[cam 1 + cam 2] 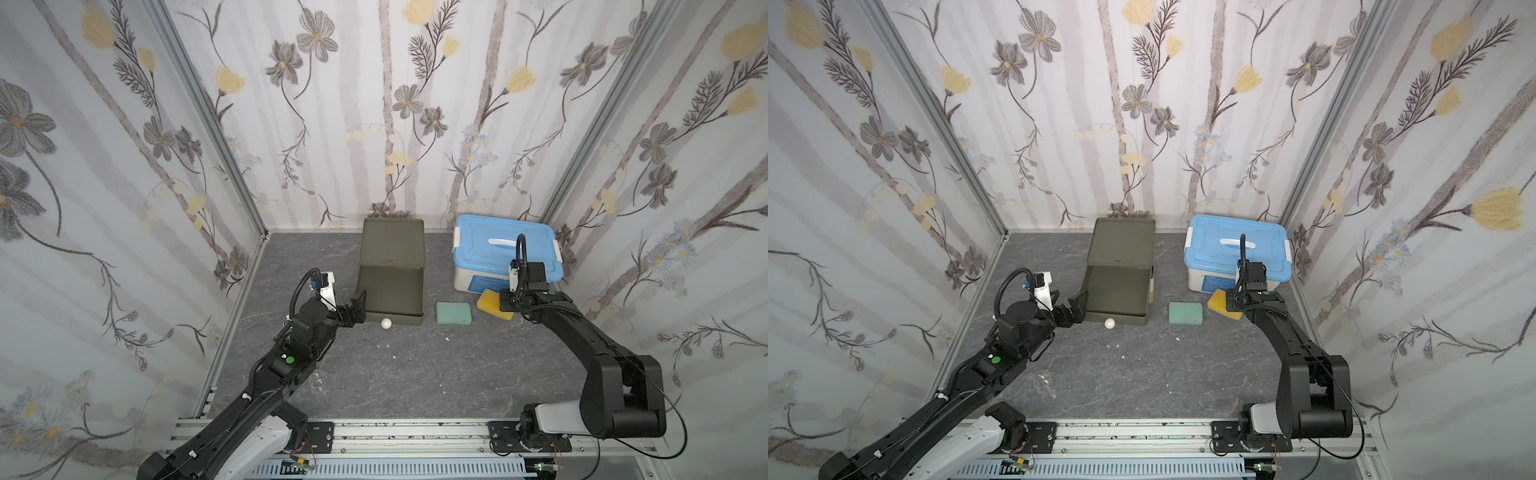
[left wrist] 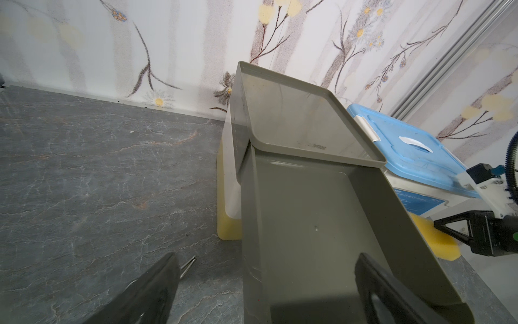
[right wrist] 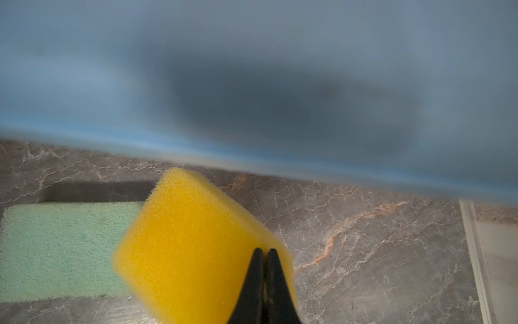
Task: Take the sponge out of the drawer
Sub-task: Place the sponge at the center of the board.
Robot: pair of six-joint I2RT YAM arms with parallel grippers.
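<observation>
My right gripper (image 3: 265, 251) pinches the yellow sponge (image 3: 190, 238) right of the empty drawer (image 1: 390, 291) (my left gripper (image 1: 356, 309) gapes open), so setting it down and pushing the drawer shut seem left.

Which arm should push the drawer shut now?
Left, probably. The left gripper hangs open at the front corner of the drawer, so a short push would do. The right gripper is off by the blue box, shut on the yellow sponge.
</observation>
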